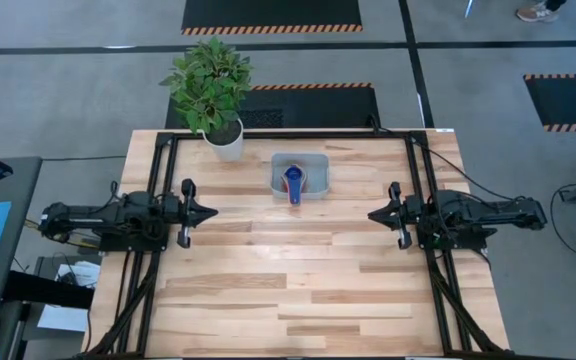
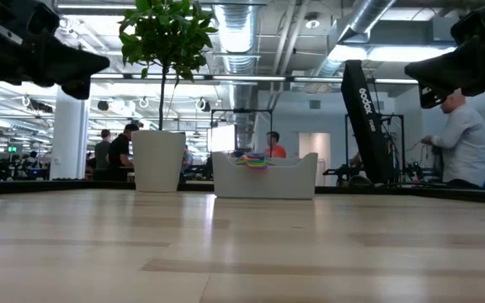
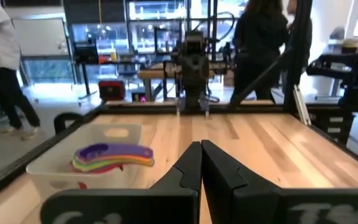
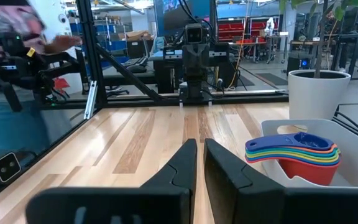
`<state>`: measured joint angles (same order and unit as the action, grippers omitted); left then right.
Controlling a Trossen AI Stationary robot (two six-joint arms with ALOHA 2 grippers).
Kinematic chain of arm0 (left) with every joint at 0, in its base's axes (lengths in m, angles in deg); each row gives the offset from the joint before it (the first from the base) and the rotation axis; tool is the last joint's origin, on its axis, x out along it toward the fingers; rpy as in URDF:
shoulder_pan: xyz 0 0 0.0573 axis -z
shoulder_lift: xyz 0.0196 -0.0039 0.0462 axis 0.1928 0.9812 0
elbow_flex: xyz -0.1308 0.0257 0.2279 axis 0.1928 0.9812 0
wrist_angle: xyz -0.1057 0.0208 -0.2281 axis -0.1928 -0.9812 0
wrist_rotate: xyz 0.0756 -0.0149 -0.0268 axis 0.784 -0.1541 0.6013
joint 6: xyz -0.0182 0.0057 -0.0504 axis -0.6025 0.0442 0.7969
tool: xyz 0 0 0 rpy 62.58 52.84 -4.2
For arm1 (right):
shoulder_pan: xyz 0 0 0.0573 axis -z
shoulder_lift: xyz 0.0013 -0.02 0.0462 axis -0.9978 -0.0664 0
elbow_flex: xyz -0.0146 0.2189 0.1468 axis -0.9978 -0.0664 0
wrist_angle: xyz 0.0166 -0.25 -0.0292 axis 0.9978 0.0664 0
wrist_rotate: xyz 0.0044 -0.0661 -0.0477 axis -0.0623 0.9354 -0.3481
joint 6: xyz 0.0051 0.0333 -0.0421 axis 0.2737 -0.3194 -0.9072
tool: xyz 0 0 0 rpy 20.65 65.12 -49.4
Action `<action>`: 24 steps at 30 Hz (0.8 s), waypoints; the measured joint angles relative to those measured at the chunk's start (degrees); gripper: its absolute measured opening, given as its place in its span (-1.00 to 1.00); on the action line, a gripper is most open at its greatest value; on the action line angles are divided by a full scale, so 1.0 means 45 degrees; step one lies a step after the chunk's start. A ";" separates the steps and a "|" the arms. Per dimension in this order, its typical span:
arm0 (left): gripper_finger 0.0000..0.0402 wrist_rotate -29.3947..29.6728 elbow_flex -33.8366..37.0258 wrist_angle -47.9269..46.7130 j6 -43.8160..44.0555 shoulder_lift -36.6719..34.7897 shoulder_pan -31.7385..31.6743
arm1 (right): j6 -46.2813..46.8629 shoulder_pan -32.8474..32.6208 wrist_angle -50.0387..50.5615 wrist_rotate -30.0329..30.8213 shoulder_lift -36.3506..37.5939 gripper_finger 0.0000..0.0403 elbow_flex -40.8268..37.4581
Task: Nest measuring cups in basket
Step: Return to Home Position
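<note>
Ideally, left gripper point(image 1: 211, 211) and right gripper point(image 1: 372, 214) (fingers together, empty) settle level, well clear of the basket point(image 1: 320, 160) holding the measuring cups point(image 1: 292, 183) between them.

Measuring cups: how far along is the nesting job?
Done: the measuring cups sit nested in one stack inside the basket. In hand: nothing; the left gripper and right gripper are shut and empty, at the sides of the table. Left: no cup shows outside the basket.
</note>
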<state>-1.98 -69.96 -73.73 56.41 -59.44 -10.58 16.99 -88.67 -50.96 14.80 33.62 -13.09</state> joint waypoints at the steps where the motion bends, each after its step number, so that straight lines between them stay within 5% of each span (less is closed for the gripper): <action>1: -1.00 0.0000 0.0000 -0.0020 0.0010 0.0082 0.0000 | 0.0000 0.0000 0.0000 -0.0005 0.0000 -0.72 0.0000; 24: -1.00 0.0015 0.0029 -0.0074 0.0257 0.0124 0.0005 | 0.0000 0.0000 0.0000 -0.0015 0.0003 -0.72 0.0000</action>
<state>-1.91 -69.83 -74.06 57.57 -58.88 -10.56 16.99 -88.67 -50.96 14.73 33.64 -13.09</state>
